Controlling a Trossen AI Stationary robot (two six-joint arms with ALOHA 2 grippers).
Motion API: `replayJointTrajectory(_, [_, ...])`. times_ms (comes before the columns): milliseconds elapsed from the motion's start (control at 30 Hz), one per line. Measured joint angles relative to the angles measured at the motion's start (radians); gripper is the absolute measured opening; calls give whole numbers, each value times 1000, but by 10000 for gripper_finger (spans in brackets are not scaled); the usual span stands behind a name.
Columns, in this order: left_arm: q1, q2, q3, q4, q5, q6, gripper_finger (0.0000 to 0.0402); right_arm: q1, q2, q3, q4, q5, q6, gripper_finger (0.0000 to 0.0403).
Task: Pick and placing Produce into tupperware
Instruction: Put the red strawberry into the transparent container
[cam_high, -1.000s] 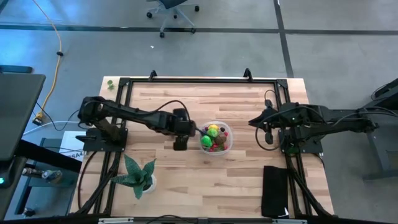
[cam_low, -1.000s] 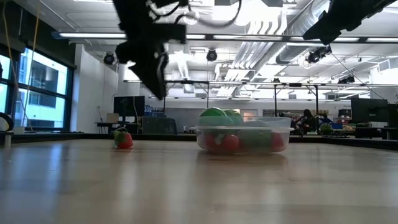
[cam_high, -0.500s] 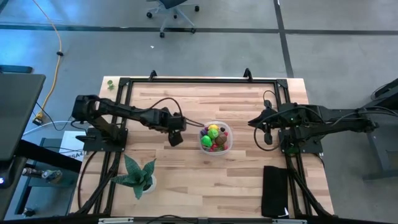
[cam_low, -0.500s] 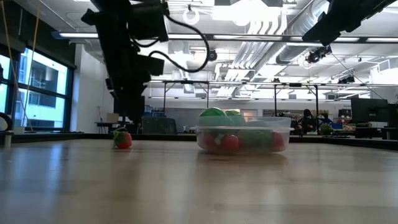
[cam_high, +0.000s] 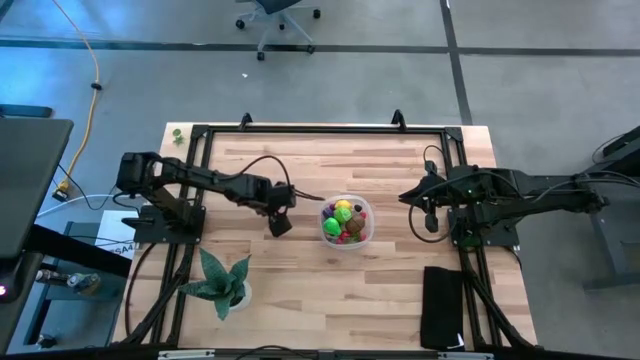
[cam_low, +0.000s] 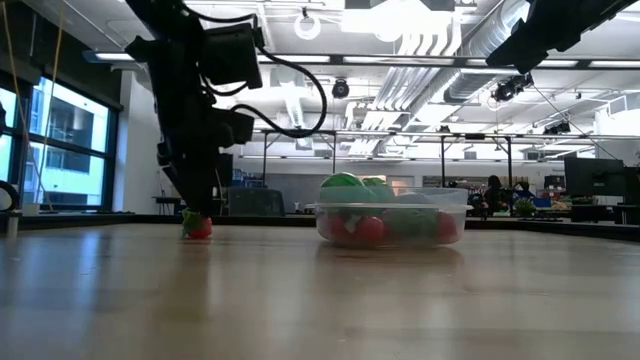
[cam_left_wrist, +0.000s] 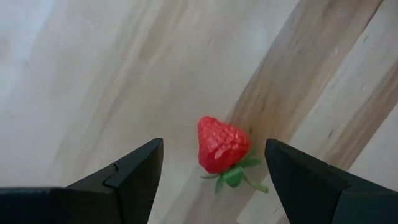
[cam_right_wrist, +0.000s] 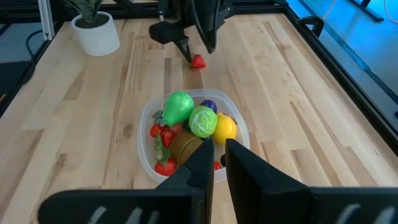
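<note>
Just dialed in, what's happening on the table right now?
The left gripper hangs low over a toy strawberry lying on the wooden table, jaws open on either side of it, not yet gripping. The tupperware beside it already holds a pile of produce. The right gripper waits shut on the other side of the container.

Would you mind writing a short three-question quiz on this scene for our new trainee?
1. True or false: the strawberry already lies inside the tupperware.
2. Which gripper is down at the strawberry? A) left gripper B) right gripper
3. Fill in: the left gripper's jaws stand ____ on either side of the strawberry, not touching it.

Key
1. False: it lies on the table, apart from the container and on the left arm's side of it.
2. A; the right gripper waits shut, raised on the other side of the tupperware.
3. open
</note>
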Motion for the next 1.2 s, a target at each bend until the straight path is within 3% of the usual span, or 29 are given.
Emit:
replayJointTrajectory(433, [0, 10, -61, 88, 25, 0, 269, 0, 0, 0, 0, 0, 0, 30])
replayJointTrajectory(800, [0, 10, -61, 100, 2, -7, 205, 0, 0, 0, 0, 0, 0, 30])
replayJointTrajectory(1200, [0, 10, -60, 74, 1, -11, 197, 0, 0, 0, 0, 0, 0, 30])
